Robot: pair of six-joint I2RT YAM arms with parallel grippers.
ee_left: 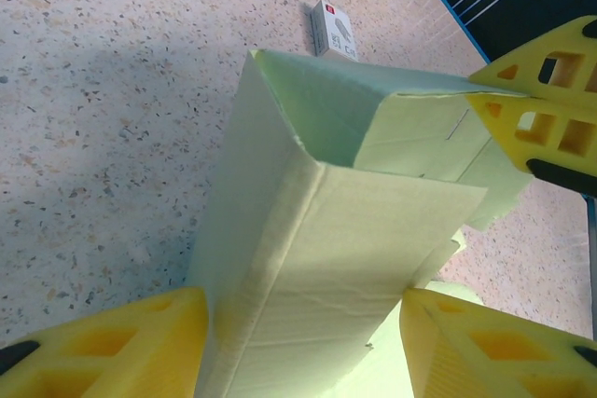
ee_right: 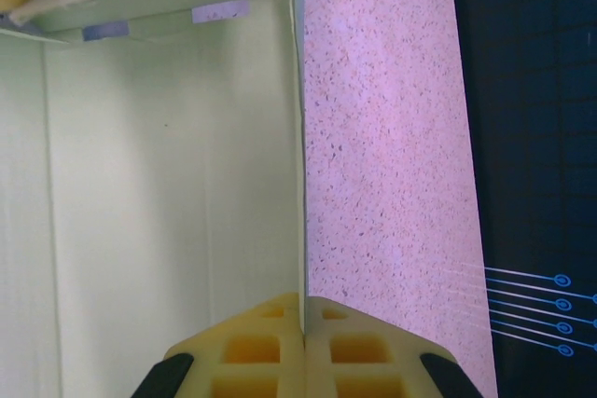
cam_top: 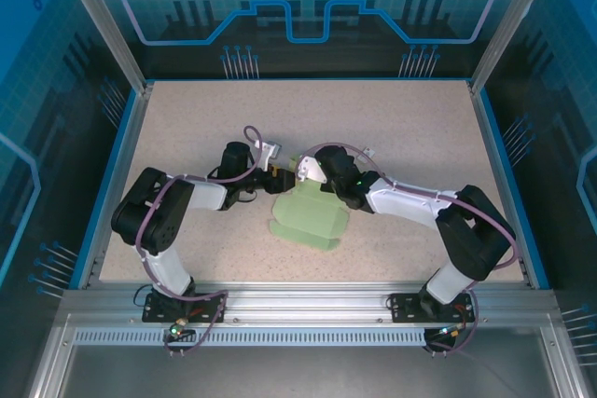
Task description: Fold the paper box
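Speckled beige counter (cam_top: 420, 137) inside a blue-panelled cell, aluminium rails round it. Box (cam_top: 308, 216) at mid-counter between the two arms, part-formed into an open sleeve. Near end flat on the surface, far end raised to meet both tools. Long axis roughly front to back, running away from the arm bases.

Left end effector (ee_left: 298, 323) half spread, straddling the sleeve from the left with one yellow finger against each side wall. Grasping the box across its width, by the look of it.

Right end effector (ee_right: 304, 314) clenched, fingers pinched flat on a thin edge of card. Seen from the left wrist, gripping a single panel at the right side of the open mouth.

Tag (ee_left: 333, 30) on the counter just beyond the sleeve's far corner; contact with the card not clear.

Probably mid-fold: sleeve up, end not yet closed. Turns on this: mouth facing up toward the left wrist, along the sleeve's length, pinched panel to its right. Likely a job for the right arm, swinging that panel across the mouth with the left bracing. Both arms about equally near. Risk of thin card buckling off the crease.
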